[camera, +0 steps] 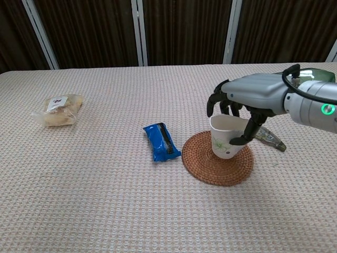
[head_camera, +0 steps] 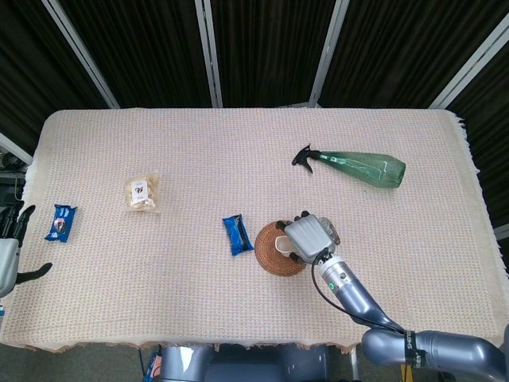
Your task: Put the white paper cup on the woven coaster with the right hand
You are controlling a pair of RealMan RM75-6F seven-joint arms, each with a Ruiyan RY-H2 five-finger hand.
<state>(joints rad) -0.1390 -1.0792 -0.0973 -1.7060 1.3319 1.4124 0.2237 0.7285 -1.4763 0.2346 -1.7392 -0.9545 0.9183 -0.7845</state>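
While the cup hangs over the mat, entries run left to right across the table.

Left hand: left hand [head_camera: 8,259] at the far left table edge, fingers apart, holding nothing, well clear of the work.

Left-side items: small blue packet [head_camera: 60,222], then a snack bag [camera: 57,109], both well apart from the target.

Blue wrapper: blue wrapper [camera: 161,142] lies just beside the coaster's left edge.

Coaster: woven coaster [camera: 205,166] lies flat, its middle under the cup.

Cup: white paper cup [camera: 225,138] is upright over the coaster; I cannot tell whether its base touches the mat.

Right hand: right hand [camera: 251,95] is clamped on the cup from above, fingers [camera: 216,103] over the rim and thumb against the right wall.

Risk 1: judged, letting go before the base is seated could tip the light cup.

Risk 2: judged, fingers hooked at the rim may drag it off-centre, towards the blue wrapper, on withdrawal.

Risk 3: judged, a tight squeeze could dent the paper wall.

Right-side items: spray bottle [head_camera: 358,167] lies on its side, far back.
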